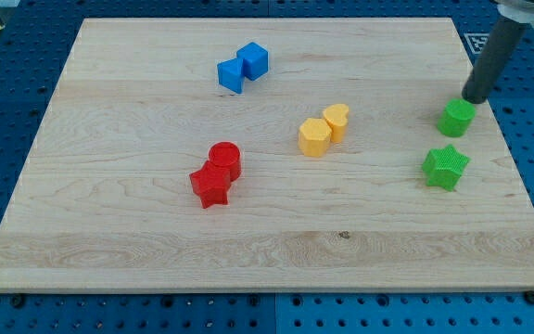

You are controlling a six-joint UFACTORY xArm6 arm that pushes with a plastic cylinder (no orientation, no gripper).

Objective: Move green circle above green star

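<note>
The green circle (456, 118) sits near the board's right edge. The green star (445, 167) lies just below it in the view, a small gap between them. My tip (474, 99) is at the view's upper right, just above and to the right of the green circle, close to touching it. The rod rises from there toward the view's top right corner.
A wooden board (137, 232) on a blue perforated table. A blue cube (254, 59) and another blue block (231, 75) are at top centre. A yellow hexagon (314, 137) and a yellow heart (337, 122) are in the middle. A red circle (225, 160) and a red star (210, 186) are at left centre.
</note>
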